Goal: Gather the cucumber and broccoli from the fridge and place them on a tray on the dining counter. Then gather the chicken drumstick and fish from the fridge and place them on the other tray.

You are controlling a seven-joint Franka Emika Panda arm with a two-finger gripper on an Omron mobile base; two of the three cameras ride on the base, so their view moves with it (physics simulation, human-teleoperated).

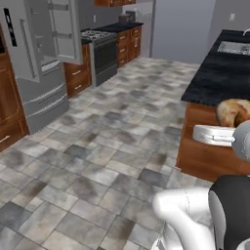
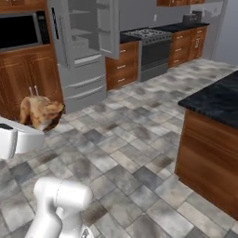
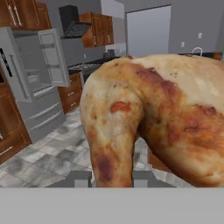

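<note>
Chicken drumstick (image 3: 148, 118) sits clenched in our pincer (image 3: 111, 179), carried in mid-air over the tiled floor (image 1: 97, 146), between the open fridge (image 1: 39, 58) and the dining tabletop (image 1: 219, 73). We judge it light, firm and greasy, best held at the narrow end. Its long axis runs sideways across the fingers.

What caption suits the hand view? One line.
Pincer shut on the chicken drumstick, with the open fridge behind.

Chicken drumstick (image 1: 233, 111) cut off at frame edge.
</note>
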